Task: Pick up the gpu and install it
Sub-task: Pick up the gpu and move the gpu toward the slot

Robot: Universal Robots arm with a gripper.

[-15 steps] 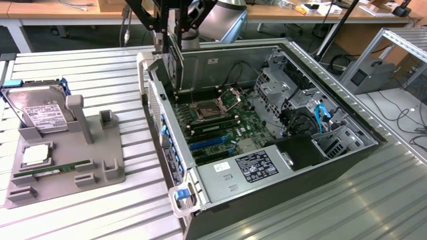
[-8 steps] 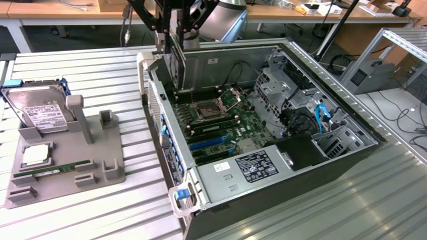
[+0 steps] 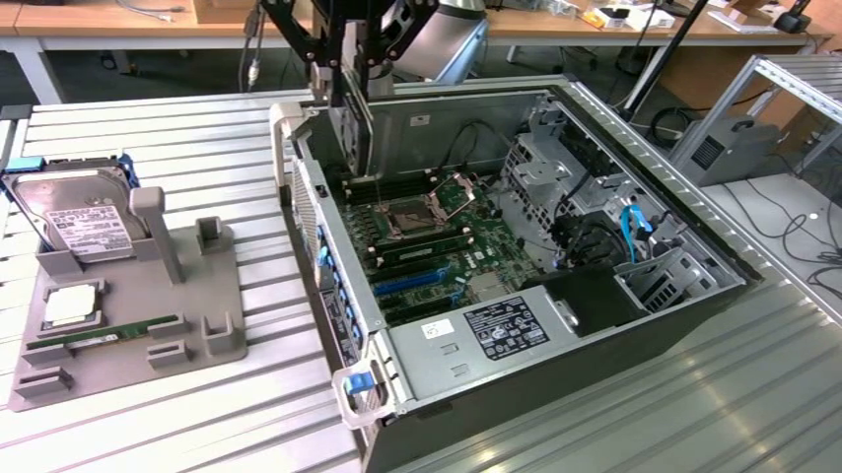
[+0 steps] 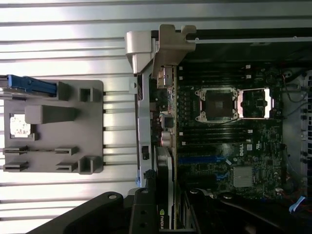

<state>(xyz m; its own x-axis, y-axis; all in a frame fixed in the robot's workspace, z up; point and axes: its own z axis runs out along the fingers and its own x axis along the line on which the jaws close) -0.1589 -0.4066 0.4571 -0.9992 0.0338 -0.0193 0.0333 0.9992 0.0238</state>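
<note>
Ribbed metal surface (image 3: pixel 158 434), desks (image 3: pixel 118 20) behind; grey holder (image 3: pixel 197 325) with hard drive (image 3: pixel 79 222) at the exterior view's left, open computer case (image 3: pixel 306 197) beside. Gripper (image 3: pixel 345 61) clamps the gpu (image 3: pixel 353 123) upright over the case's far corner.

gpu (image 4: pixel 163 195) cut by picture edge, gripper (image 3: pixel 349 69) top cropped — hard drive (image 3: pixel 79 222) label unreadable

Case (image 3: pixel 435 360) open above; rear wall (image 3: pixel 315 227) close beside gpu (image 3: pixel 355 128).
</note>
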